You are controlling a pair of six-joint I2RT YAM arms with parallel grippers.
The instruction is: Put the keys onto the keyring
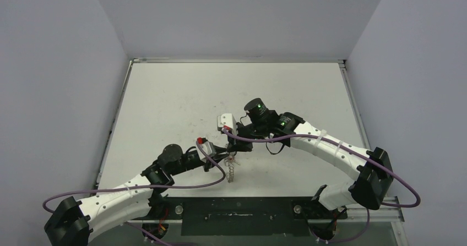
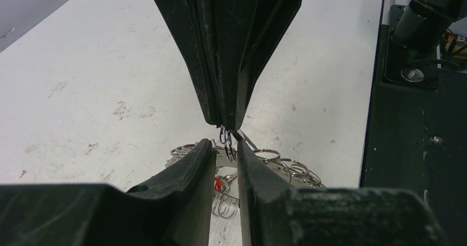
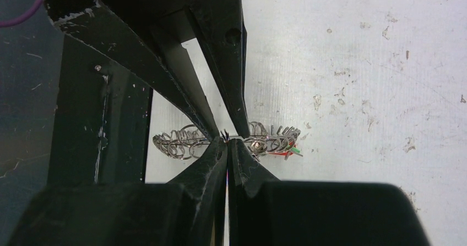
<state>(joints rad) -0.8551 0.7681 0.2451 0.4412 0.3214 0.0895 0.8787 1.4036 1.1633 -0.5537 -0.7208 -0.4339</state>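
At keyring (image 3: 270, 142): right gripper (image 3: 227, 146) clamped shut on one loop; left gripper (image 2: 226, 157) fingers narrowly apart, straddling loops, grip unclear.

Silvery scalloped metal keyring (image 3: 179, 143) glinting, flecks of green and red on it, grubby speckled white tabletop (image 1: 176, 97), purple looping cable (image 1: 187, 186)

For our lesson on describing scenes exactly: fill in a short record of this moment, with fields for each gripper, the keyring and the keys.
left gripper: jaws slightly apart, straddling keyring; grip unclear
right gripper: shut, tips at keyring's wire loops
keyring: where both grippers meet, by near edge of table
keys: not made out
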